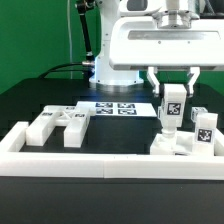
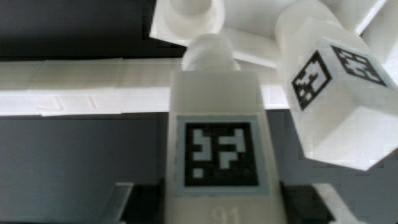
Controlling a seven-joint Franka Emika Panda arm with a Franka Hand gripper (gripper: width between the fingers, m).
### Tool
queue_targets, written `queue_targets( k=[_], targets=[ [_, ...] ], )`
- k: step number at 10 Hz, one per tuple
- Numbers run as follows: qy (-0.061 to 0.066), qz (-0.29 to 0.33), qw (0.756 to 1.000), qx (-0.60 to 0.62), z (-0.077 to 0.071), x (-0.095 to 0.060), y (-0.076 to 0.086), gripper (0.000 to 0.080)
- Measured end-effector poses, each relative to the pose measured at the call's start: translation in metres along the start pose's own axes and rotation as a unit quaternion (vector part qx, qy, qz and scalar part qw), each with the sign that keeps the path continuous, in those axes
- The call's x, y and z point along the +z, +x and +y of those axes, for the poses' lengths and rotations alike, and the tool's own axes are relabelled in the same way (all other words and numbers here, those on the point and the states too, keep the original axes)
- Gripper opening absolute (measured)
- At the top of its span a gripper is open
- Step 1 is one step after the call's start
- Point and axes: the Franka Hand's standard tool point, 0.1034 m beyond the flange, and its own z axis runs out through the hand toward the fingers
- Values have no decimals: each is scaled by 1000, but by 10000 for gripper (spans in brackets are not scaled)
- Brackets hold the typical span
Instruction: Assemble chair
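Border rail (image 1: pixel 110 165) sits closest; just beyond it, your gripper (image 1: pixel 172 92) is clenched on an upright tagged chair piece (image 1: pixel 172 108).

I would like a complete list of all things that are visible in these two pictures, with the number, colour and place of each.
held chair piece: one, white with black-and-white tag, upright, exterior view's right.
tagged chair block: one, white, beside the held piece, further to the exterior view's right.
low chair pieces: count unclear, white, at the foot of the held piece.
left chair pieces: several, white, exterior view's left.
marker board: one, white with black tags, back centre.
border rail: one, white, around the work area.
table: one, black.
robot arm: one, white, behind the board.
gripper: one, shut on the held chair piece.
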Motion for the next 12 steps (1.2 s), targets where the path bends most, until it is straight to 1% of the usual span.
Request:
queue_targets(
  k=[4, 5, 10, 12],
  targets=[
    [-4, -8, 1000, -7, 3, 13, -10, 291],
    [-6, -4, 1000, -7, 5, 15, -8, 291],
    [-10, 15, 1000, -9, 6, 16, -7, 291],
    [-10, 14, 1000, -9, 5, 16, -6, 291]
  ],
)
